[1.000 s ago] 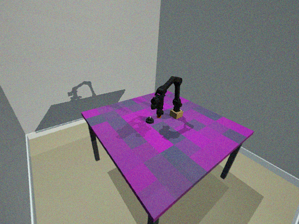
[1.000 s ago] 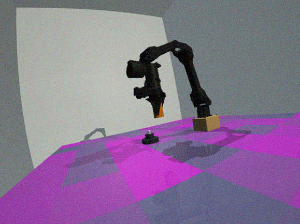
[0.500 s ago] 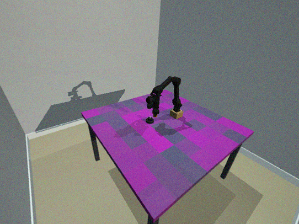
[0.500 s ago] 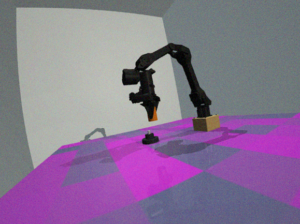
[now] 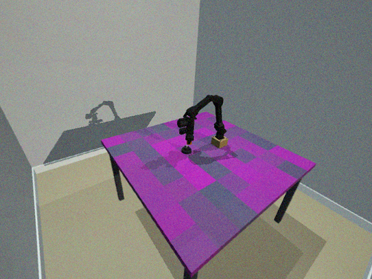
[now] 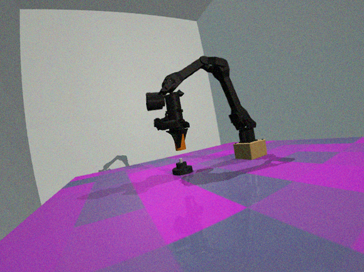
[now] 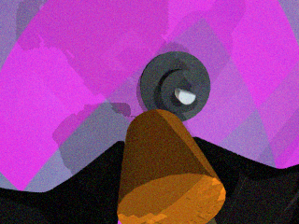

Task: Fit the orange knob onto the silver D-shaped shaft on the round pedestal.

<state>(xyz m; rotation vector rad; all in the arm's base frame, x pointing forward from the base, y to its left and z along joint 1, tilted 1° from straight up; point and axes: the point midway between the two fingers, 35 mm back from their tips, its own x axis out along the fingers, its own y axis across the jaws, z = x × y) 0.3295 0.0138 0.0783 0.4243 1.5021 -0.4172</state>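
Note:
The orange knob (image 6: 182,143) (image 7: 161,149) is held in my gripper (image 6: 180,145) (image 7: 157,146), which is shut on it. It also shows as a small orange patch in the top view (image 5: 190,142). The knob hangs a little above the black round pedestal (image 5: 186,150) (image 6: 182,170) (image 7: 151,84), with a gap between them. The silver shaft (image 6: 180,160) (image 7: 186,96) stands upright on the pedestal; in the wrist view it shows just beyond the knob, slightly right, with its D shape visible. The knob's hole is hidden underneath.
The arm's base stands on a tan block (image 5: 219,142) (image 6: 250,150), behind and to the right of the pedestal in the top and exterior views. The table (image 5: 205,205) has a magenta and grey-blue patchwork top. The arm's shadow falls around the pedestal.

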